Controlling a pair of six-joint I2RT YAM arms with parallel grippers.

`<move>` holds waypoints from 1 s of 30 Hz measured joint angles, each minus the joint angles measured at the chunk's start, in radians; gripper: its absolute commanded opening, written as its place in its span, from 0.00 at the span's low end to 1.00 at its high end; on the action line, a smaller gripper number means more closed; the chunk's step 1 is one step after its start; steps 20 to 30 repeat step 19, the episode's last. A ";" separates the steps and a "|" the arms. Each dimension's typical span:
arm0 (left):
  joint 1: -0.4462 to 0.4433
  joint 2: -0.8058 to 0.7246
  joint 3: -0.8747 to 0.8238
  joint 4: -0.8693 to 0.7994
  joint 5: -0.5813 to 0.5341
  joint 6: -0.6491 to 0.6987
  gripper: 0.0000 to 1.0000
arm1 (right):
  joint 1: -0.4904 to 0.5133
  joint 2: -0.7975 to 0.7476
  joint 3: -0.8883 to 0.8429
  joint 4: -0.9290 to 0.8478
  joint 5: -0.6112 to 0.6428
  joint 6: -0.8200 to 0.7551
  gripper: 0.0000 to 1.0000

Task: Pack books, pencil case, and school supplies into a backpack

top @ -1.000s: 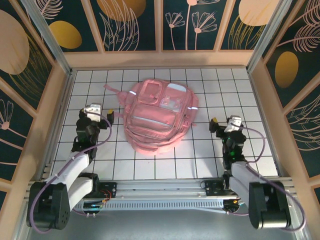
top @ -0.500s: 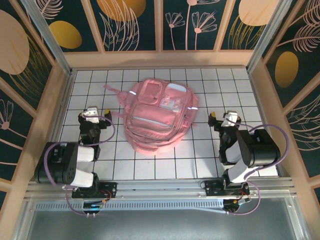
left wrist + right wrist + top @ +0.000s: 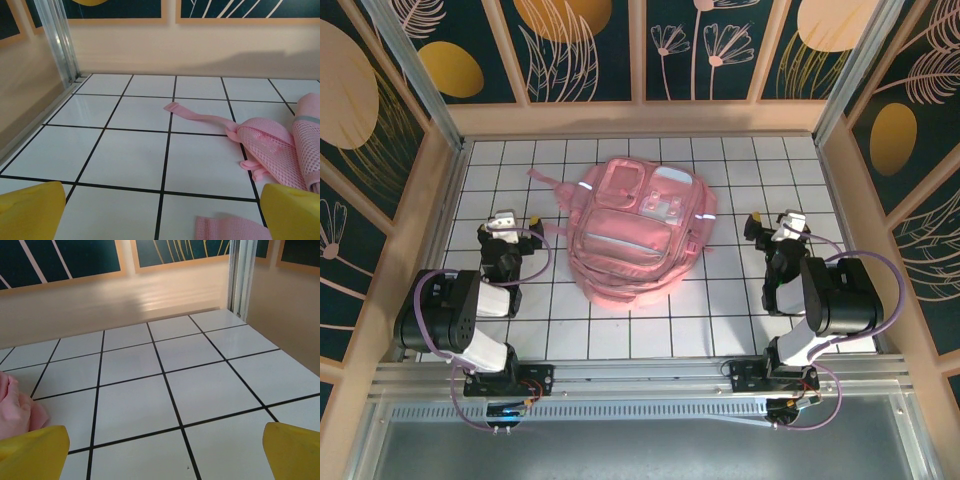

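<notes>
The left gripper (image 3: 507,222) is pictured spread wide, with nothing held between its yellow fingertips (image 3: 32,210), which are framed at the lower corners of the left wrist view. The white tiled table (image 3: 720,310) is seen bare directly beneath and ahead of it. Slightly ahead and to its right, a thin pink strap (image 3: 200,114) is laid flat across the black grid lines. Further right, a mesh shoulder strap (image 3: 265,142) is bunched against the side of the pink backpack (image 3: 635,235).

The right gripper (image 3: 777,220) is likewise shown fully parted and empty, its yellow fingertips (image 3: 32,447) set low over the tiles. To its left, a fold of the backpack's pink fabric is caught at the edge of the right wrist view. Ahead of it, open tiles are seen running to the peach back wall (image 3: 150,295), and to its right an aluminium corner post (image 3: 240,275) is visible.

From the top camera, the backpack is shown lying flat between the two grippers and apart from both. Its translucent front pockets are turned upward and its pale reflective strips are lit. Whether its zips are closed cannot be told.
</notes>
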 measured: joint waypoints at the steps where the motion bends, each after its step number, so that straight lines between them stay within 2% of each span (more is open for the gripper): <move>1: 0.000 0.000 0.000 0.000 0.000 -0.001 0.99 | 0.000 0.000 0.000 -0.001 0.000 0.000 0.99; 30: 0.000 -0.001 0.000 0.000 -0.003 -0.003 0.99 | 0.000 0.000 0.000 -0.016 0.000 0.000 0.99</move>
